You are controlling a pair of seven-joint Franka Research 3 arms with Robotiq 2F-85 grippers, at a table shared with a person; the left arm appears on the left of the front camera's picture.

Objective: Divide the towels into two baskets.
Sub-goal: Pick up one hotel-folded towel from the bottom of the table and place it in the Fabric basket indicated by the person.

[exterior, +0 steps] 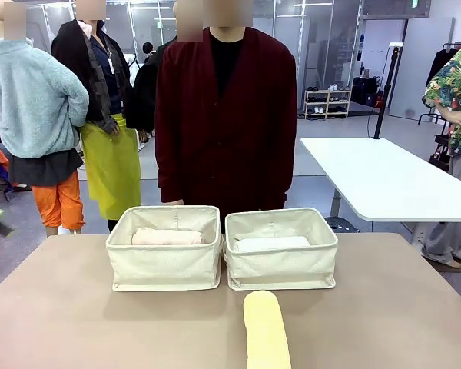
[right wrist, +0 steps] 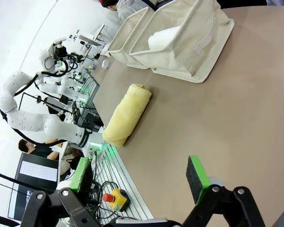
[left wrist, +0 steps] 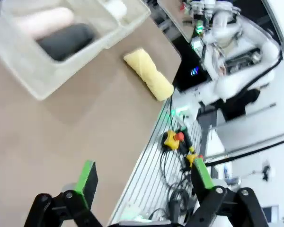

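Yellow towel (exterior: 266,332), 2 baskets (exterior: 165,269) (exterior: 283,269), 3 towels (exterior: 167,236) (exterior: 273,244) (left wrist: 66,40) inside

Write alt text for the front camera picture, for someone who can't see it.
Two cream fabric baskets sit side by side on a brown table: the left basket holds a peach towel, the right basket a white towel. A rolled yellow towel lies in front of the right basket. A person in a dark red cardigan stands behind them.
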